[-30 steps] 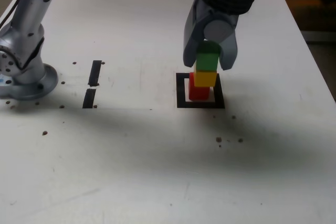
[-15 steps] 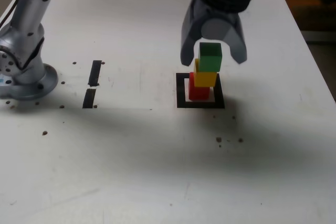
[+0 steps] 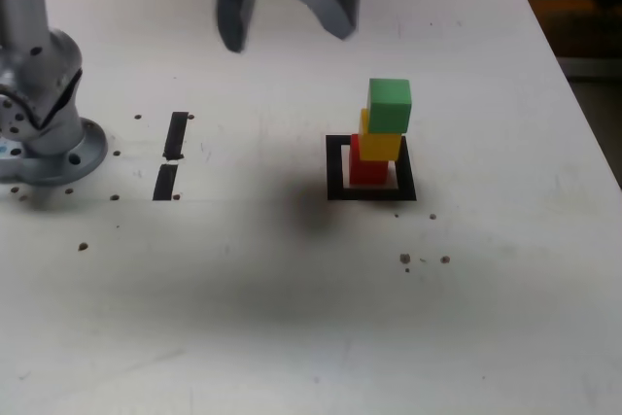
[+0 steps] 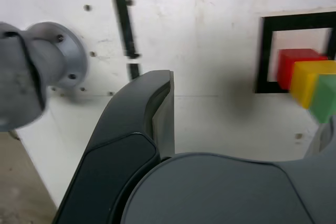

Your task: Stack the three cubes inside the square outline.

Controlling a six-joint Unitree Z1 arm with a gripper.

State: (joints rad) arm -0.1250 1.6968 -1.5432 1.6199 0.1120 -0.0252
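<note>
The red cube (image 3: 367,168) is sitting inside the black tape square outline (image 3: 335,168), right of centre in the exterior view, with the yellow cube (image 3: 380,142) resting on it and the green cube (image 3: 390,105) topping the stack. Each upper block is sitting slightly offset toward the exterior view's right, so the tower is leaning a little in steps. The gripper (image 3: 285,18) is hanging at the upper middle of the frame, well apart from the stack, its two dark fingers spread wide and holding nothing. The arm's grey base (image 3: 44,138) is standing at the left edge of the white table (image 3: 292,318), and two short black tape strips (image 3: 171,155) are lying between base and outline. No writing or brand marks are readable anywhere. In the wrist view the stack (image 4: 307,80) is showing at the right edge.
</note>
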